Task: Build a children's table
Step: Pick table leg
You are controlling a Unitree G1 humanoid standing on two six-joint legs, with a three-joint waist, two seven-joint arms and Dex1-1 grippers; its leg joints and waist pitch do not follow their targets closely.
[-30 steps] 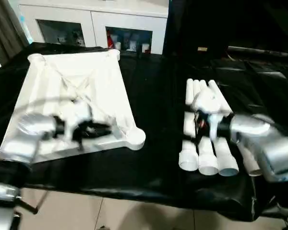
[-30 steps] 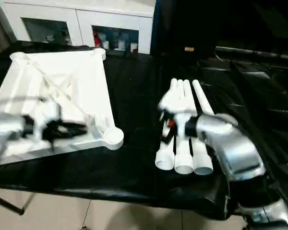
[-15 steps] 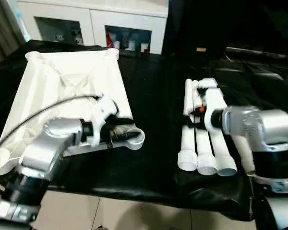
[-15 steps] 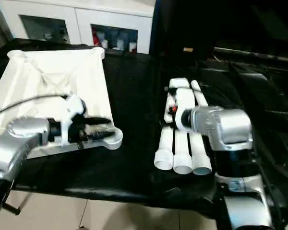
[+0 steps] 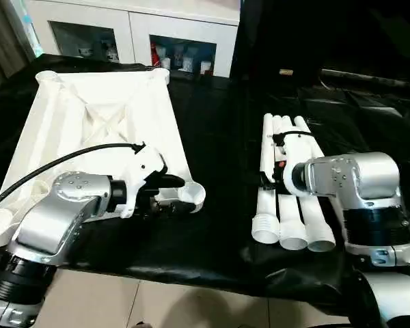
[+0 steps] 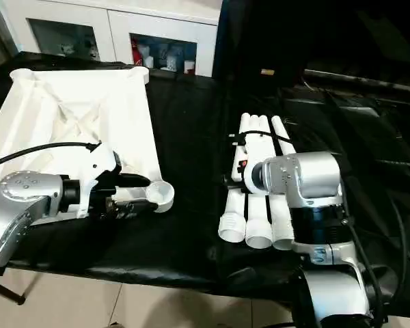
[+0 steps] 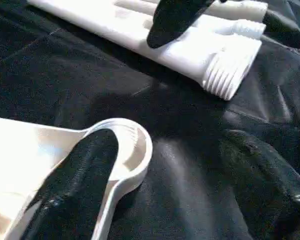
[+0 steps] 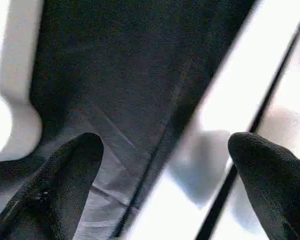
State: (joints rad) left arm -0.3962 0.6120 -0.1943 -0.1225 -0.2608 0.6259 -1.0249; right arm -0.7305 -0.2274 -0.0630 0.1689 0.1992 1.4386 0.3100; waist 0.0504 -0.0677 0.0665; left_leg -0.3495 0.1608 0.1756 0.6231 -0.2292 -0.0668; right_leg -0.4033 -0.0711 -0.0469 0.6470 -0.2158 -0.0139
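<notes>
A black, wrinkled sheet (image 5: 219, 171) covers the bench from edge to edge and hangs in folds over its near edge, above a floor of pale tiles (image 5: 191, 307). Beyond the bench's far edge stands a white cabinet (image 5: 133, 31) with glass-front compartments, and small bottles and jars (image 5: 181, 58) in red, white and dark tones sit inside the compartment nearer the middle. To the right of the cabinet, past the far right corner of the bench, the background is dark, with a small pale label (image 5: 285, 71) on it.
</notes>
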